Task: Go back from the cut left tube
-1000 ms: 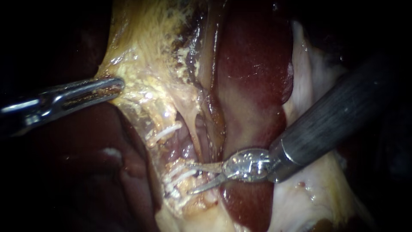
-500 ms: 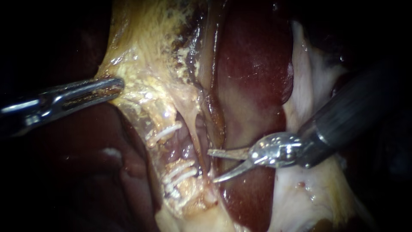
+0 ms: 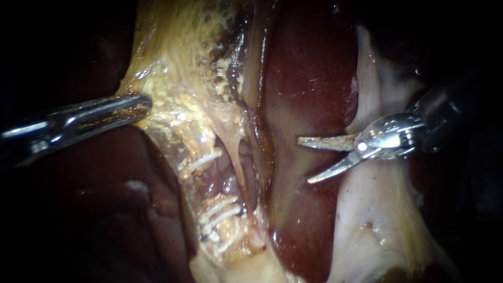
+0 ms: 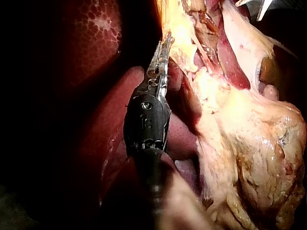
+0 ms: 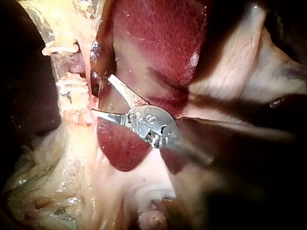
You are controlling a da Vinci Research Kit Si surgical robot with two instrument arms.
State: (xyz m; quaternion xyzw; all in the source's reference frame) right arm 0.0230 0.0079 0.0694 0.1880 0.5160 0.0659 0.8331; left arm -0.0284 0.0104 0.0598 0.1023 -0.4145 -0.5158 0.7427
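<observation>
Jaws spread, right instrument (image 3: 304,161) hangs over liver (image 3: 309,78) while left instrument (image 3: 145,103) pinches yellowish tissue (image 3: 173,99).

Two tools flank a clipped tissue band, the liver between the band and the right tool.
In the endoscope view the left tool (image 3: 142,104) enters from the left, closed on the edge of the tissue band (image 3: 173,78). Below its tip, on the band, sits the upper clip (image 3: 201,160), with the lower clips (image 3: 220,210) beneath it. The liver (image 3: 309,78) lies just right of them. The right tool (image 3: 304,161) enters from the right, its spread jaws over the liver's right edge, well apart from the clips.
</observation>
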